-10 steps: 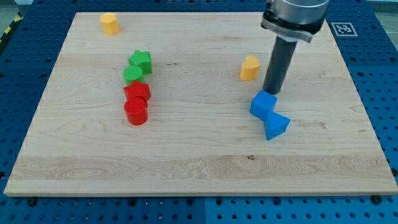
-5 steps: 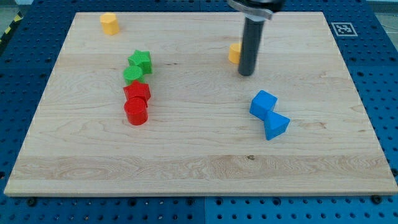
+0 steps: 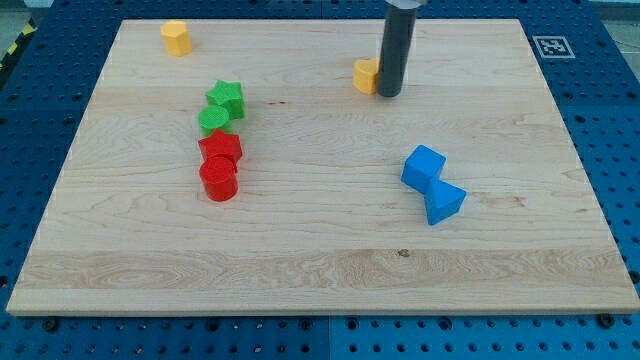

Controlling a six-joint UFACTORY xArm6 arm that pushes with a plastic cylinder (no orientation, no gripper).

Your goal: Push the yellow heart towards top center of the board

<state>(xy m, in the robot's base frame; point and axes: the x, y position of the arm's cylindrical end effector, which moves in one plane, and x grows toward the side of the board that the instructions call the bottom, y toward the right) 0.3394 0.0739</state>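
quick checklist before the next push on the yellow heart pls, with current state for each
1. Tip contact: my tip sits at the yellow heart on its right side in the view, touching or nearly so: ok.
2. Heart fully visible: the rod covers its right part: not ok.
3. Push direction: with my tip at the heart's right, a push sends it up and to the view's left, toward the top centre: ok.
4. Path to top centre: no block lies between the heart and the board's top edge: ok.
5. Other blocks clear: yellow block, green blocks, red blocks and blue blocks all stand well away: ok.
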